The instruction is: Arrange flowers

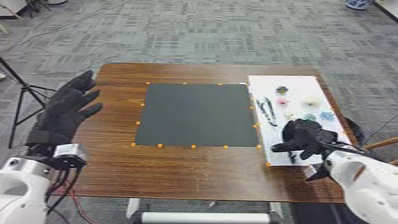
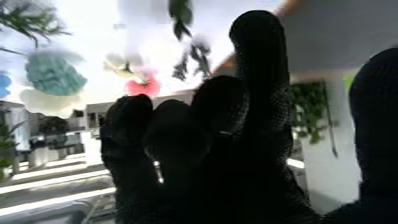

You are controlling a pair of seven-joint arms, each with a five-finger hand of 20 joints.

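What lies beneath the right hand (image 1: 306, 135) on the white board (image 1: 289, 83) is hidden, but its fingers are nearly closed near the blurred pink flower (image 1: 282, 101), and the left hand's (image 1: 62, 112) are apart beside the desk (image 1: 178, 172).

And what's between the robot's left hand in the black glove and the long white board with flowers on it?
In the head view, a big dark grey mat lies between the left hand and the white board, on the brown wooden table.
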